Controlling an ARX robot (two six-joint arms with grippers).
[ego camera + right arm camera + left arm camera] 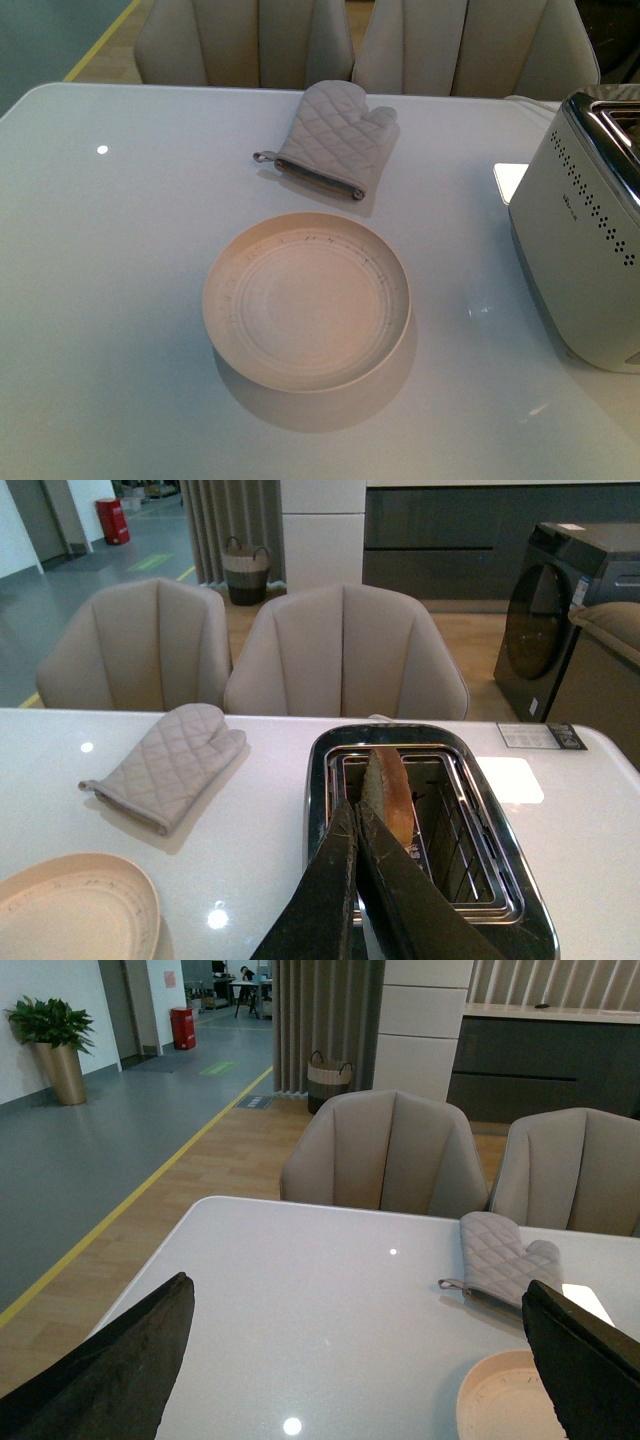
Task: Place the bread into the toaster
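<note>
The white toaster [590, 240] stands at the table's right edge in the front view; neither arm shows there. In the right wrist view my right gripper [356, 815] is shut and empty; beyond it the bread [388, 790], a slice, stands on edge in the toaster's open slot. The bread's lower edge is hidden by the fingers. In the left wrist view my left gripper [360, 1360] is open and empty above the table's left part, with its black fingers [110, 1370] wide apart.
An empty beige plate [307, 298] sits mid-table. A grey quilted oven mitt [335, 138] lies behind it. Beige chairs [240, 40] stand along the far edge. The plate [70, 910] and mitt [165, 765] also show beside the toaster in the right wrist view.
</note>
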